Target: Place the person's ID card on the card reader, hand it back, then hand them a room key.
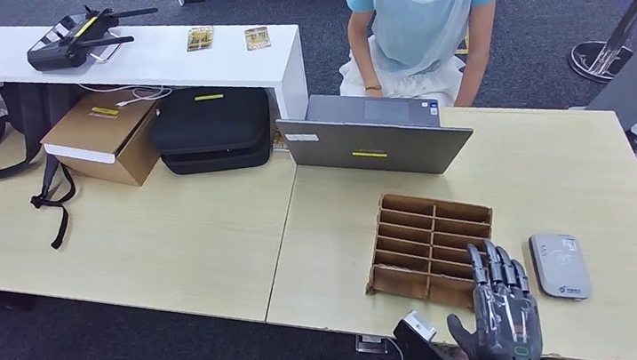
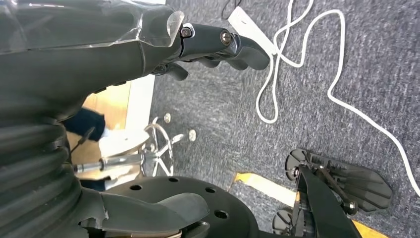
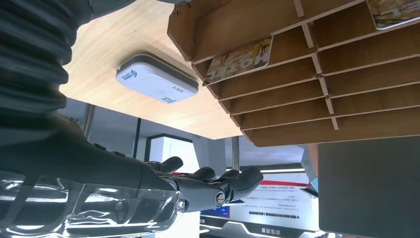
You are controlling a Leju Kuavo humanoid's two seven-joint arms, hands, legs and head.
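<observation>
My right hand (image 1: 502, 304) hovers flat at the table's front edge, fingers stretched over the near right corner of a wooden slotted box (image 1: 428, 238), holding nothing. The white and grey card reader (image 1: 560, 264) lies just right of it, bare on top. In the right wrist view my right hand (image 3: 198, 186) hangs with straight fingers apart from the card reader (image 3: 156, 78) and from a printed room key card (image 3: 240, 59) lying in a slot of the wooden slotted box (image 3: 317, 106). A second card (image 3: 393, 10) sits in another slot. My left hand (image 2: 208, 44) hangs empty over the carpet, fingers loosely extended.
A person (image 1: 423, 17) sits behind the table at a grey laptop (image 1: 373, 134). A white shelf (image 1: 284, 58) at the back left carries a black controller (image 1: 72, 40) and two small cards (image 1: 200, 38). A cardboard box (image 1: 105, 135), black case (image 1: 211, 129) and backpack lie on the left table.
</observation>
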